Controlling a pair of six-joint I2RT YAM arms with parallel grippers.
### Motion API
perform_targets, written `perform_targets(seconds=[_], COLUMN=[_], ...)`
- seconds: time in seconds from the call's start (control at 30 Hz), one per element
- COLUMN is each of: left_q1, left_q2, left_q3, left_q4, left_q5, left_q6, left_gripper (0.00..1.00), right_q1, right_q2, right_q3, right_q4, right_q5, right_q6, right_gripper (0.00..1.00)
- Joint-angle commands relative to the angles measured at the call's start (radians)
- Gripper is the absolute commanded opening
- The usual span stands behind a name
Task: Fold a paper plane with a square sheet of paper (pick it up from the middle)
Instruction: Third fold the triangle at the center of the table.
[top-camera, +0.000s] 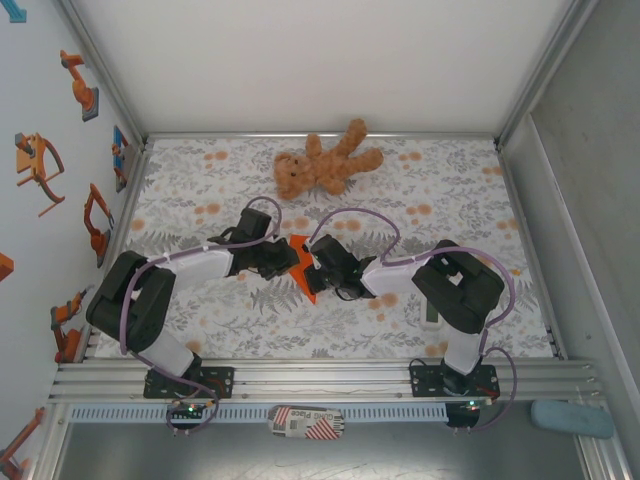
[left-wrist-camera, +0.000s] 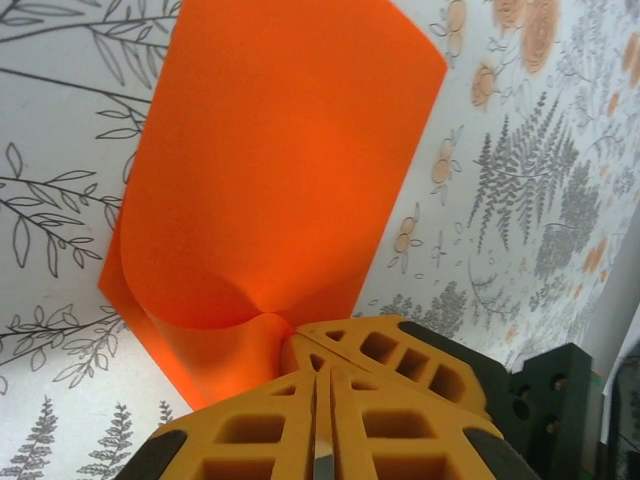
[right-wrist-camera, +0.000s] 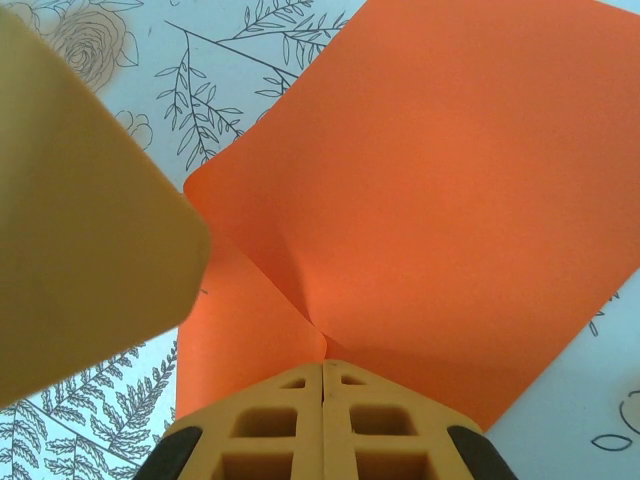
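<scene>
Bright orange paper sheet (left-wrist-camera: 280, 170), curled.

Teddy bear (top-camera: 325, 165) obstructs far table (top-camera: 470, 200); sides lie free.

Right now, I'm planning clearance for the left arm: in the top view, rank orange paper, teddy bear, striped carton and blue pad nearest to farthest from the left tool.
1. orange paper, pinched in the right tool, centre.
2. teddy bear, at the back.
3. striped carton, below the front rail.
4. blue pad, front right corner.
</scene>
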Motion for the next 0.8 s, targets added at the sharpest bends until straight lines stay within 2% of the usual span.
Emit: perform_targets(seconds=[0.0, 0.77], left_q1=[-0.009, -0.01], left_q2=[0.03, 0.096], left_q3=[0.007, 0.02], left_q4=[0.003, -0.035], left_q5=[0.012, -0.004], left_q6=[-0.011, 0.02], left_gripper=[0.13, 0.12], right_q1=[-0.007, -0.008], right_q2=[0.026, 0.027], right_q3=[0.011, 0.005], right_q4=[-0.013, -0.011], right_q5=[-0.003, 0.002], right_q6=[0.009, 0.009], right_gripper=[0.0, 0.0])
